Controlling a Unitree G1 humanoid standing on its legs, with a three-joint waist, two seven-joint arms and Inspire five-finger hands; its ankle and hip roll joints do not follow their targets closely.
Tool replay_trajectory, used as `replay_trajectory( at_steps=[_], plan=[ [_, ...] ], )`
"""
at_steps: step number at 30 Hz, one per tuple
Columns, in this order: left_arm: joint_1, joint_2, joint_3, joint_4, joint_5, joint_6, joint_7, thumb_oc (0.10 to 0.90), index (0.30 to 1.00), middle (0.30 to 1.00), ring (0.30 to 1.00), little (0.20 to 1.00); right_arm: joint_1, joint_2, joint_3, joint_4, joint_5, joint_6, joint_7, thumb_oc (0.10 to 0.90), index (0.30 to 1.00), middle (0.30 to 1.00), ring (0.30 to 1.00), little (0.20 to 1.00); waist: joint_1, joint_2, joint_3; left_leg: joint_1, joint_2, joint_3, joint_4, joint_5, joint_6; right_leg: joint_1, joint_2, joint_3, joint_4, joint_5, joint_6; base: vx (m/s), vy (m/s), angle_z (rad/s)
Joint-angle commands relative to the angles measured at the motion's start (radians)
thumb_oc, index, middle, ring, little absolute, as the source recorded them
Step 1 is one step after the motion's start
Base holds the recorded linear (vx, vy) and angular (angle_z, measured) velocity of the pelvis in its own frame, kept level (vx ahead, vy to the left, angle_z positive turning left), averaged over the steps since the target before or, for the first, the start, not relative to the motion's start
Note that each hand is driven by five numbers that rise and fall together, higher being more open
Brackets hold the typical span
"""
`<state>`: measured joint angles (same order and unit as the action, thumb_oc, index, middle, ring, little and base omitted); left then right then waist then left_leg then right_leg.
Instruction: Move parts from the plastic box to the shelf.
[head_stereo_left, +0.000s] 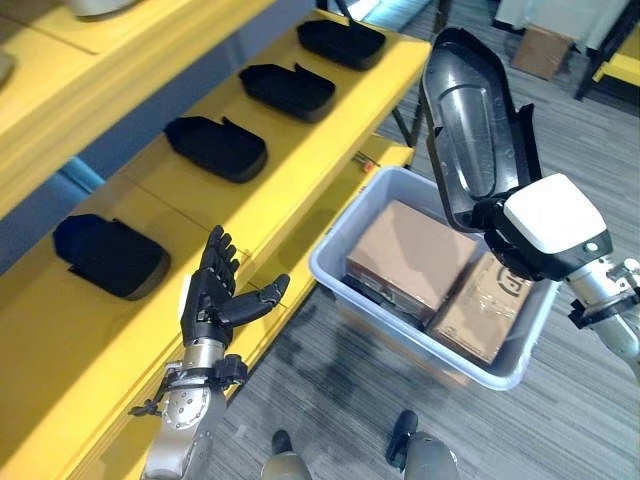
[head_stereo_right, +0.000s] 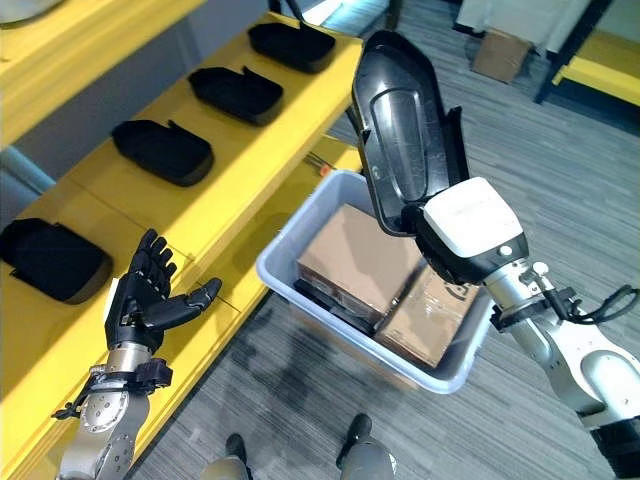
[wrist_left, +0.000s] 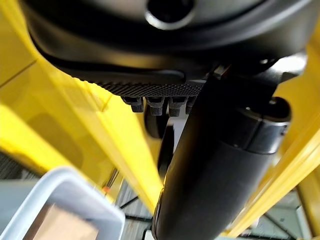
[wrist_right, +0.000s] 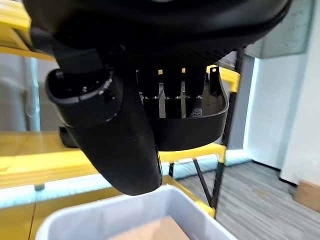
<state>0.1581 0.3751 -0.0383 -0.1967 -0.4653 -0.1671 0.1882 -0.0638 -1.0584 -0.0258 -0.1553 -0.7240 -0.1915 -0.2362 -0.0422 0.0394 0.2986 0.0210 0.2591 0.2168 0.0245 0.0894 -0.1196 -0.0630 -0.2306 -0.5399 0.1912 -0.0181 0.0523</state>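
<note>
A: Start with the big piece — why is the yellow shelf (head_stereo_left: 300, 175) laid out like that?

B: It looks like a row being filled. Four black parts (head_stereo_left: 216, 147) lie along it, well apart from one another, with bare yellow between and in front of them. I'd judge the next one goes into one of the free spots.

A: And the plastic box (head_stereo_left: 335, 262)?

B: It stands on a cardboard box just beside the shelf's lower lip, near enough for either arm. Inside lie two cardboard boxes (head_stereo_left: 410, 255) side by side, with something dark under them — I can't tell what.

A: So where is the part being moved?

B: Up in the air, over the far side of the box. The right hand (head_stereo_left: 530, 232) has its fingers curled around the near end of a long black shell part (head_stereo_left: 468, 120), which is held out nearly level with its hollow face up. Held by one end like that, it clears the box rim and can be swung over to the shelf.

A: And the left hand (head_stereo_left: 214, 292)?

B: Fingers spread, palm facing inward, holding nothing. It hovers over the shelf's front edge, perhaps waiting to receive or steady the part.
</note>
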Motion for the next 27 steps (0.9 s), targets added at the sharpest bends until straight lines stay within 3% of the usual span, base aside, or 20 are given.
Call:
replay_trajectory(
  at_steps=[1,11,19,22,23,24,27],
  plan=[
    [0.002,0.009,0.037,-0.107,0.008,-0.095,-0.015,0.900,1.000,1.000,1.000,1.000,-0.048,0.011,-0.092,-0.071,0.045,0.015,-0.109,0.400,0.300,0.300,0.300,0.300,0.009,-0.040,-0.150,0.047,0.039,0.051,-0.037,-0.067,-0.017,0.002,0.012,0.047,-0.042,-0.027,0.055,0.02,0.131,0.11],
    [0.029,0.005,0.074,-0.115,0.045,-0.098,-0.007,0.900,1.000,1.000,1.000,1.000,-0.078,0.071,-0.042,-0.050,0.019,0.023,-0.073,0.400,0.300,0.300,0.300,0.300,0.049,-0.081,-0.165,0.065,-0.074,0.028,-0.100,-0.113,0.041,0.017,-0.069,0.049,-0.072,0.072,0.127,0.01,0.161,0.03],
    [0.027,0.011,0.094,-0.118,0.071,-0.103,-0.001,0.900,1.000,1.000,1.000,1.000,-0.107,0.129,0.002,-0.036,-0.002,0.029,-0.046,0.400,0.300,0.300,0.300,0.300,0.077,-0.116,-0.165,0.033,-0.172,-0.030,-0.062,-0.168,0.096,0.039,-0.134,0.075,-0.104,0.140,0.171,0.00,0.176,0.08],
    [0.027,0.014,0.094,-0.121,0.073,-0.104,0.000,0.900,1.000,1.000,1.000,1.000,-0.114,0.144,0.012,-0.033,-0.010,0.031,-0.045,0.400,0.300,0.300,0.300,0.300,0.079,-0.125,-0.164,0.023,-0.199,-0.045,-0.041,-0.185,0.112,0.047,-0.153,0.085,-0.112,0.168,0.183,0.00,0.160,0.21],
    [0.023,0.018,0.095,-0.121,0.079,-0.105,0.001,0.900,1.000,1.000,1.000,1.000,-0.108,0.154,0.012,-0.035,-0.020,0.032,-0.038,0.400,0.300,0.300,0.300,0.300,0.081,-0.131,-0.160,0.007,-0.232,-0.043,-0.032,-0.177,0.130,0.046,-0.180,0.079,-0.116,0.202,0.178,0.02,0.217,0.34],
    [0.023,0.019,0.095,-0.121,0.080,-0.104,0.001,0.900,1.000,1.000,1.000,1.000,-0.107,0.155,0.012,-0.035,-0.020,0.032,-0.038,0.400,0.300,0.300,0.300,0.300,0.080,-0.129,-0.165,0.015,-0.229,-0.059,-0.035,-0.192,0.127,0.051,-0.175,0.095,-0.116,0.192,0.192,-0.05,0.213,0.27],
    [0.010,0.032,0.091,-0.117,0.089,-0.107,0.005,0.900,1.000,1.000,1.000,1.000,-0.097,0.167,0.011,-0.030,-0.027,0.034,-0.034,0.400,0.300,0.300,0.300,0.300,0.072,-0.129,-0.153,0.002,-0.263,-0.069,-0.030,-0.178,0.151,0.031,-0.197,0.138,-0.070,0.208,0.173,0.00,0.173,0.33]
  ],
)
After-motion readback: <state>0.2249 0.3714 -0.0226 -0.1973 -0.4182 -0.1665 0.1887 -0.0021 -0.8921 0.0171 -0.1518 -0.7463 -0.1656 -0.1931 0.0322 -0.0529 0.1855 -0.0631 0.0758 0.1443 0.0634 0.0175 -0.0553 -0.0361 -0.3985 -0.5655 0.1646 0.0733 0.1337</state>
